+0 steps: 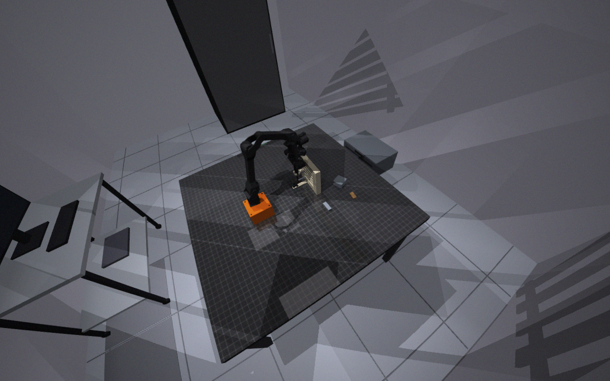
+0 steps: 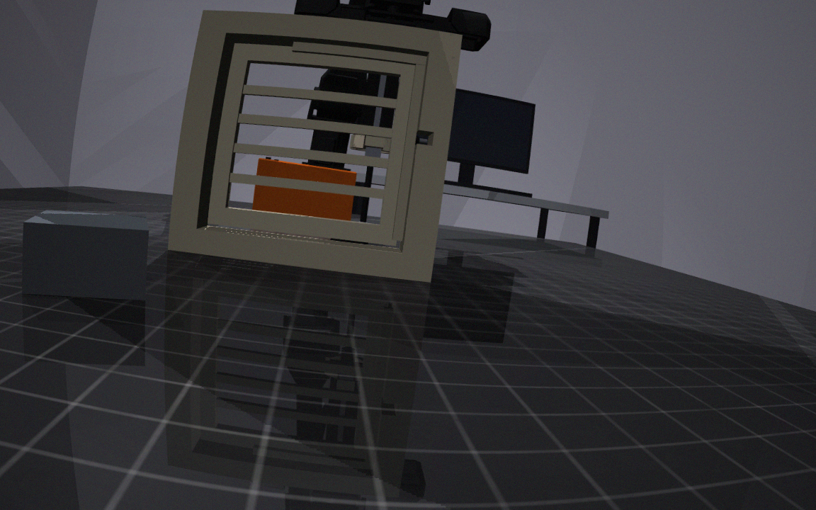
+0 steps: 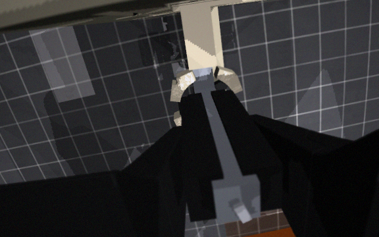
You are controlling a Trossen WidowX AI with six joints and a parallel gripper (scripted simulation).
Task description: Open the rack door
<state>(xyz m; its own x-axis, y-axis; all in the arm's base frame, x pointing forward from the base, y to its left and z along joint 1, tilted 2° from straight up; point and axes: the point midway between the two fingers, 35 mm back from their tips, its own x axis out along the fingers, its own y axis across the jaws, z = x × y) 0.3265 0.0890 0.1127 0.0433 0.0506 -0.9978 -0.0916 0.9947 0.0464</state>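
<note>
The beige rack frame [image 1: 317, 182] [image 2: 188, 158] stands upright on the table. Its barred door [image 2: 319, 121] sits closed inside it, with a small dark latch [image 2: 423, 137] in the frame's side notch. The upright handle [image 3: 197, 125] has two black side pads around a grey bar and stands out from the door on a beige bracket [image 3: 197, 29]. The pads stand slightly apart. My gripper [image 3: 215, 130] [image 1: 296, 169] reaches down from above and is shut on the handle, one finger against each black pad. Its fingertips are hidden in the exterior view.
A blue-grey block [image 1: 340, 181] [image 2: 84, 260] stands behind the frame. An orange piece [image 1: 352, 194] and a pale blue piece [image 1: 327, 206] lie near it on the gridded table [image 1: 250, 284]. The orange arm base [image 1: 259, 208] [image 2: 303, 200] stands on the door's handle side.
</note>
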